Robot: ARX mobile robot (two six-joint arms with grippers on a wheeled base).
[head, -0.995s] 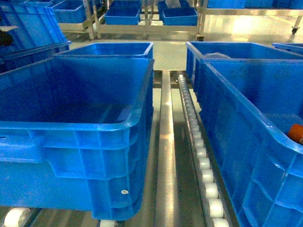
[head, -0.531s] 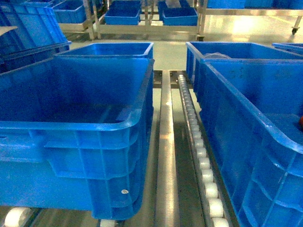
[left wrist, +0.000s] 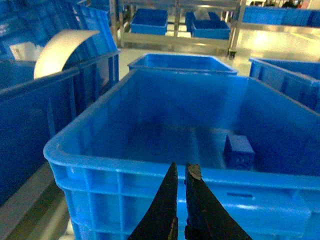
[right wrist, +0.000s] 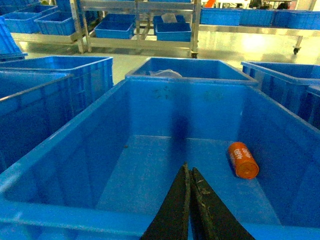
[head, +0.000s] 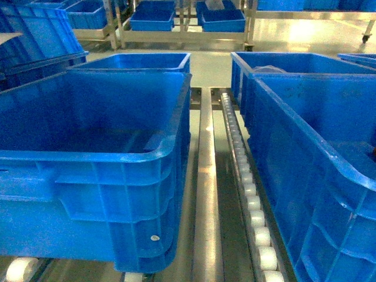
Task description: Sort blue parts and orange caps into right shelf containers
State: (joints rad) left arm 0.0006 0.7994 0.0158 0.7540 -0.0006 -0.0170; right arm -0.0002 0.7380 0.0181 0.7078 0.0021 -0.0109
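Two of the right shelf containers fill the head view: a left crate [head: 88, 155] and a right crate [head: 305, 135]. Neither gripper shows there. In the left wrist view my left gripper [left wrist: 180, 169] is shut and empty, just outside the near rim of a crate [left wrist: 120, 167]. A blue part [left wrist: 239, 151] rests on that crate's floor at the right. In the right wrist view my right gripper [right wrist: 189, 170] is shut and empty over the near end of a crate [right wrist: 70, 150]. An orange can [right wrist: 243, 160] lies on its side on that floor, to the right of the fingertips.
A white roller track [head: 249, 194] and a metal rail [head: 205, 176] run between the two crates. More blue crates [head: 135, 60] stand behind, and metal racks with bins [head: 176, 20] beyond. A curved white sheet [left wrist: 60, 47] sticks up at the left.
An orange shape at the right edge of the head view, inside the right crate, has slid out of frame. The crates have not moved.
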